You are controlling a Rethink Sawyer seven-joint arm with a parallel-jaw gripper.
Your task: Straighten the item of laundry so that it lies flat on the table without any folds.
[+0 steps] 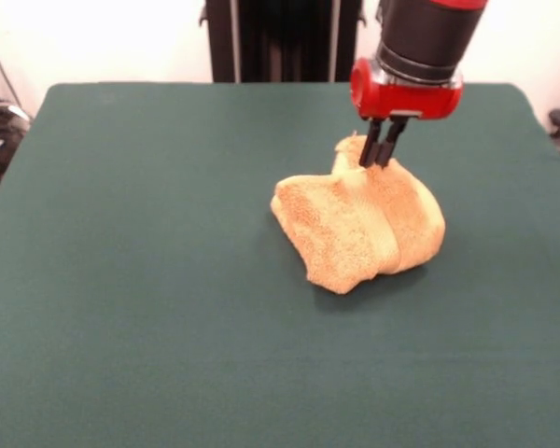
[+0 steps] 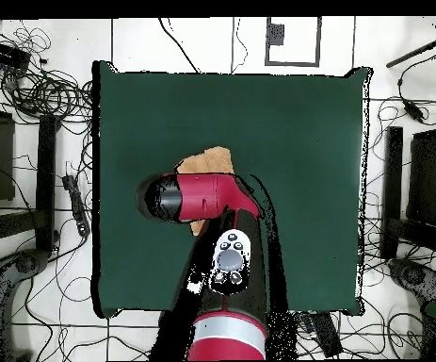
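The golden-orange towel (image 1: 359,224) is bunched in a folded heap right of centre on the dark green table (image 1: 121,280). My gripper (image 1: 380,159) comes down from above, its two black fingers close together and pinching the towel's raised top fold. The towel drapes down from the pinch, and its lower part seems to rest on the table. In the overhead view the red arm covers most of the towel (image 2: 210,162); only its far edge and a small scrap show, and the gripper itself is hidden under the wrist. No care tag shows.
The green table (image 2: 306,141) stretches wide around the towel on all sides. The robot's black pedestal (image 1: 280,37) stands at the far edge. Cables and stands lie on the floor around the table (image 2: 42,94).
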